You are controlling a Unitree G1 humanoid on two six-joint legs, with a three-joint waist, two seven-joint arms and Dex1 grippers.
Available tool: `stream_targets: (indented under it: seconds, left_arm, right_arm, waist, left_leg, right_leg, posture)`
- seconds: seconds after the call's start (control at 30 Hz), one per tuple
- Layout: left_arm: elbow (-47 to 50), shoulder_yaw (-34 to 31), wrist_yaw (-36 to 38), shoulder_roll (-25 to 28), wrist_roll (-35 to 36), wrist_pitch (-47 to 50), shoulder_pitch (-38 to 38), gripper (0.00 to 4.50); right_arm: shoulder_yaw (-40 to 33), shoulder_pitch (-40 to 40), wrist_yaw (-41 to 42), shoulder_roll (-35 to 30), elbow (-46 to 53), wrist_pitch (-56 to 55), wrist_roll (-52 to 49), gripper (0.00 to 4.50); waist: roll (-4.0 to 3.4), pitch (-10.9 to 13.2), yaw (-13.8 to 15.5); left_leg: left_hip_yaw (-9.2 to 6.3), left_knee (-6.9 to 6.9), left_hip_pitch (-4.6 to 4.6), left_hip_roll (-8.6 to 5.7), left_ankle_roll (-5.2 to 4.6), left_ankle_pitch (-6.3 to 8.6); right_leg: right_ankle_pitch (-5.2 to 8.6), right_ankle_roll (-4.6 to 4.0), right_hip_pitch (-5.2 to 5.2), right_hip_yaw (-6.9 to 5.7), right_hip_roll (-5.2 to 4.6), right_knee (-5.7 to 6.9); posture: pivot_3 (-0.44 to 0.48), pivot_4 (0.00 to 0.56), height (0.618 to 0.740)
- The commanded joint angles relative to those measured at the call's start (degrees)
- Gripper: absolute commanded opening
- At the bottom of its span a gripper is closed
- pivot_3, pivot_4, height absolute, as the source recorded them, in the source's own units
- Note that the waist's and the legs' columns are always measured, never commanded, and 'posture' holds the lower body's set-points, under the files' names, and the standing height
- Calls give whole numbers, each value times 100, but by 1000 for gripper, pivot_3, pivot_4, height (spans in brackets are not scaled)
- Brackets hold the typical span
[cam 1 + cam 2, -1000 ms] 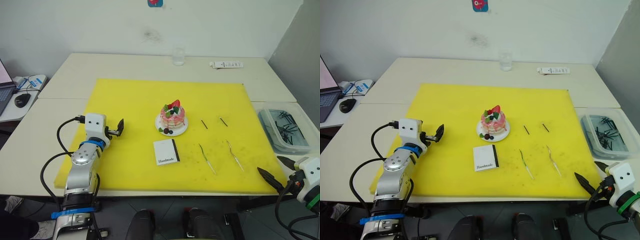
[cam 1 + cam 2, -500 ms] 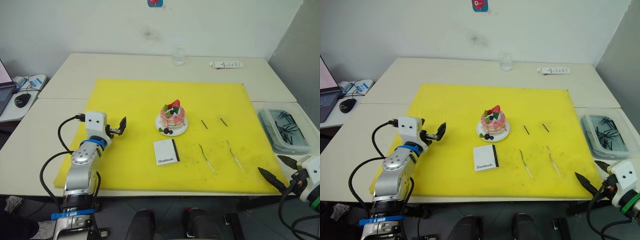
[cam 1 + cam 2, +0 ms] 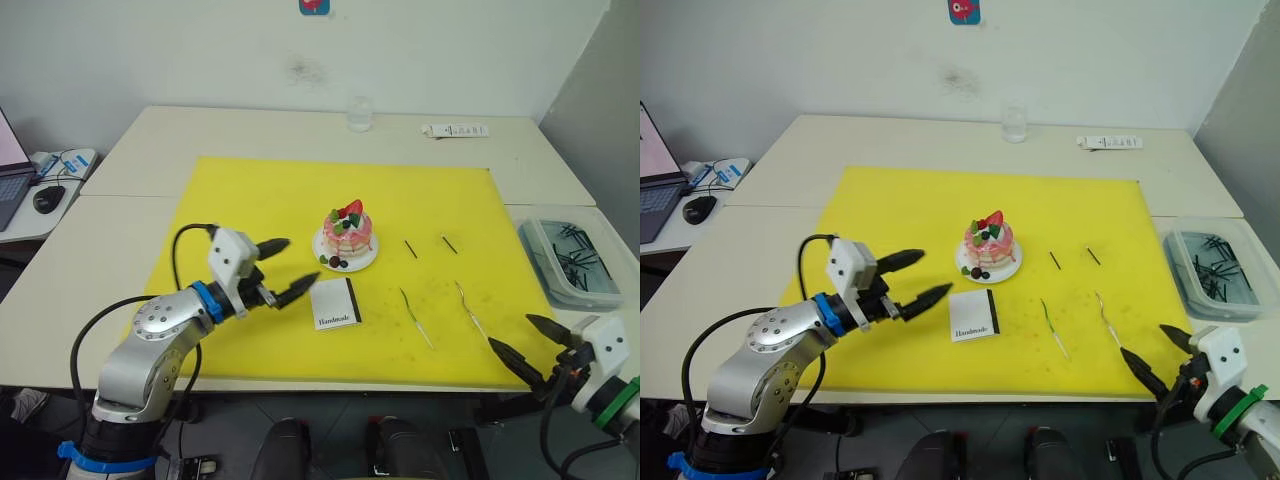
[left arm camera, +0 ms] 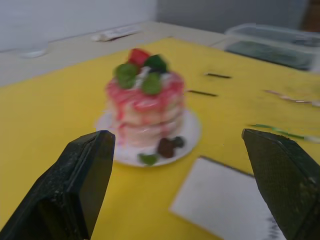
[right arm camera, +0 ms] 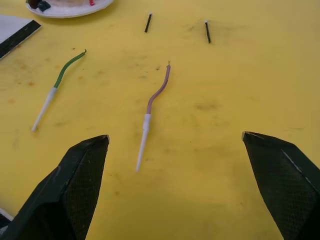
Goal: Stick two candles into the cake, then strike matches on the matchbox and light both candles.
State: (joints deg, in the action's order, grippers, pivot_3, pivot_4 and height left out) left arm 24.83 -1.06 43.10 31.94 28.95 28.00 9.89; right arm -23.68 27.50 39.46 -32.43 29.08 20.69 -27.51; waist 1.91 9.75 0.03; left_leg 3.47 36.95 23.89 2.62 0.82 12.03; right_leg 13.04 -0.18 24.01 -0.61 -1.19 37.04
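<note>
Nothing of the task is done yet. Both candles, one green [image 5: 64, 74] and one pinkish [image 5: 157, 92], lie flat on the yellow mat [image 3: 250, 190], side by side but apart, at about four o'clock from the cake [image 3: 347, 232]. That cake stands bare on its white plate near the mat's middle. Two matches [image 3: 409, 248] lie at three o'clock from it, unstruck, and the matchbox [image 3: 335, 302] sits just at its six o'clock. The left gripper [image 3: 282, 270] hovers wide open and empty at eight o'clock from the cake, aimed toward it. The right gripper [image 3: 528, 342] hangs open and empty at the mat's near right edge, facing the candles. Planting, striking and lighting all remain.
</note>
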Motion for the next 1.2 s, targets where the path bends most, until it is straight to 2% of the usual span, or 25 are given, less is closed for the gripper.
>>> stream_targets:
  seconds: [0.03, 0.17, 0.37, 0.47, 0.57, 1.2]
  left_arm:
    - [433, 505, 657, 243, 204, 113, 278, 4500]
    - [334, 961, 1156, 334, 71, -90, 520, 4500]
    - [82, 1148, 1162, 168, -163, -305, 711, 4500]
    - [-11, 1186, 1170, 118, -303, -456, 669, 4500]
    - [60, 1207, 1152, 90, -316, -498, 583, 4500]
    - [90, 1194, 1088, -1, -413, -708, 254, 4500]
  right_arm:
    - [210, -58, -159, 131, 4, -255, 288, 4461]
    - [481, -195, -225, 294, -307, -468, 520, 4461]
    - [755, -348, -262, 435, -691, -782, 777, 4461]
    - [813, -410, -302, 462, -823, -897, 879, 3875]
    - [859, -427, -321, 467, -819, -914, 918, 2839]
    - [699, -68, -276, 158, -284, -436, 726, 2839]
  waist:
    - [0, 0, -2]
    - [-9, -5, -4]
    - [-8, -5, -5]
    - [-8, -5, -7]
    - [-8, -5, -7]
    - [-8, -5, -1]
  left_leg:
    - [-1, 0, -1, 0, 0, 0]
    - [-5, -2, -2, 0, 0, 0]
    - [-5, -2, 0, 1, -1, 0]
    - [-5, -1, -2, 0, -1, 0]
    - [-6, 0, -2, 0, -1, 0]
    - [-8, -3, -1, 1, 0, 0]
  right_leg:
    - [0, 0, 0, 0, 1, 0]
    - [1, -1, 2, -2, 7, 1]
    - [1, -2, 2, -1, 10, -1]
    - [1, -2, 1, -1, 11, 1]
    - [1, -2, 0, -1, 10, 1]
    - [3, -4, 0, -3, 8, -2]
  posture:
    - [0, 150, 740]
    - [0, 150, 740]
    - [0, 150, 740]
    - [0, 150, 740]
    - [0, 150, 740]
    - [0, 150, 740]
